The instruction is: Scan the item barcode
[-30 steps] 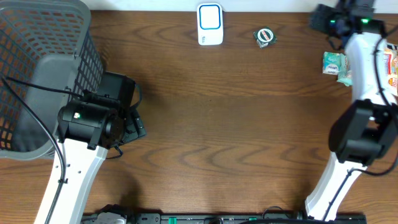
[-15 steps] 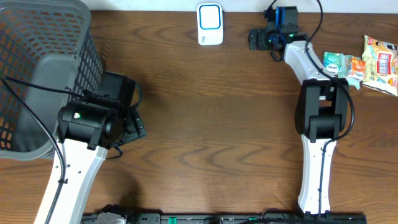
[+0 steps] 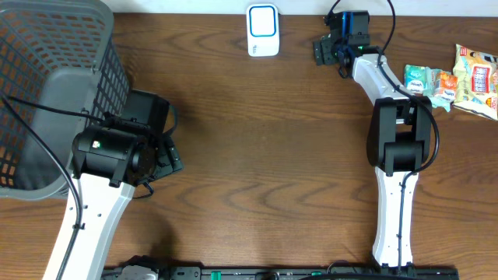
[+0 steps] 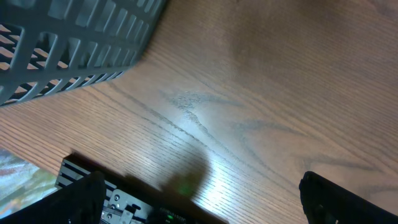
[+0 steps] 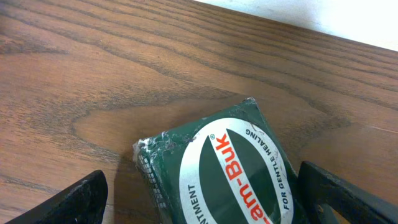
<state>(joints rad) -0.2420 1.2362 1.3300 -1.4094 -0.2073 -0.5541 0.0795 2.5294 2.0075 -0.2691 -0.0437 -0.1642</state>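
- Overhead gives us the full layout. The gray basket (image 3: pixel 47 85) is far left with the left gripper (image 4: pixel 202 186) just beside it. The white scanner (image 3: pixel 263 29) is at the back edge, the right gripper (image 3: pixel 328 48) is just right of that, and the snack packets (image 3: pixel 451 78) are far right.
- What overhead can't show us is the green pack (image 5: pixel 230 174), because the right gripper covers it. Only the right wrist view has it, lying flat on the table (image 3: pixel 257 171), label up, reading "am-Buk".
- A second ago the right arm was off in the far right corner and the pack sat in the open. Now the gripper is over it. The left arm hasn't budged.
- Left jaws are spread wide, with nothing in them.
- Right jaws are spread wide too, one finger either side of the pack, not squeezing. We can't tell if either finger touches it.
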